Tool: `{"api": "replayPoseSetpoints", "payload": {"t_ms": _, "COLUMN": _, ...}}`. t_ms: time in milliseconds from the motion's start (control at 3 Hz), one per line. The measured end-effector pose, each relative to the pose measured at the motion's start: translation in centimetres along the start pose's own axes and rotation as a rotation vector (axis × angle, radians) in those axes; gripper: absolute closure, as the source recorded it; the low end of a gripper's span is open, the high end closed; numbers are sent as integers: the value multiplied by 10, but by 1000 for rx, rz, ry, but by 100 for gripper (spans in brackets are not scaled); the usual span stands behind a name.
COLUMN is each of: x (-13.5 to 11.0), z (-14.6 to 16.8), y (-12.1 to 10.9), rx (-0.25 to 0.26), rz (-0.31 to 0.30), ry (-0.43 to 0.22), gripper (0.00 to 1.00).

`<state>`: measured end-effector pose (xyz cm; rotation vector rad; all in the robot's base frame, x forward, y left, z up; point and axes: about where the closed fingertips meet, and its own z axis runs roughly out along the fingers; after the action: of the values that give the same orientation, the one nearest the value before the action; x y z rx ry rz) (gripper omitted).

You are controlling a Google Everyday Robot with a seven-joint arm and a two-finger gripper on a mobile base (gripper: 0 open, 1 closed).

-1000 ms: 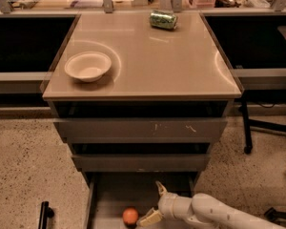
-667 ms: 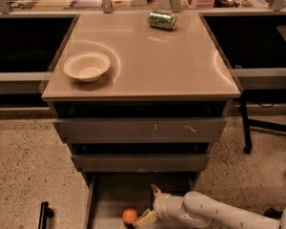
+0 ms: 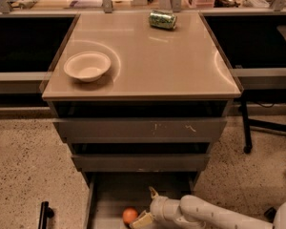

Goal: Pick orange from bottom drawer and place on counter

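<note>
The orange (image 3: 129, 215) lies on the grey floor of the pulled-out bottom drawer (image 3: 109, 199), near its front at the bottom edge of the camera view. My gripper (image 3: 148, 209) is down inside the drawer, right beside the orange on its right, with one finger (image 3: 153, 192) pointing up and the other (image 3: 142, 220) low next to the fruit. The jaws stand apart and hold nothing. The white arm (image 3: 214, 216) reaches in from the lower right. The beige counter (image 3: 148, 61) tops the cabinet.
A white bowl (image 3: 87, 66) sits on the counter's left side and a green soda can (image 3: 162, 19) lies at its back. Two wider grey drawers (image 3: 140, 128) stick out above the bottom one. A black handle (image 3: 43, 213) stands at lower left; chair legs (image 3: 257, 128) at right.
My gripper and arm have moved left inside the drawer, closer to the orange. The orange has stayed in place.
</note>
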<state>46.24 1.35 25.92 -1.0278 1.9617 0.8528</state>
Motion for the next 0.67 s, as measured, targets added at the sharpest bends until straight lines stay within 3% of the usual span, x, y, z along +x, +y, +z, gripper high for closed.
{"api": "replayPoseSetpoints", "payload": {"t_ms": 667, "x": 6, "z": 47, "y": -4, "rx": 26, "rz": 54, "ry": -31, "gripper": 0}}
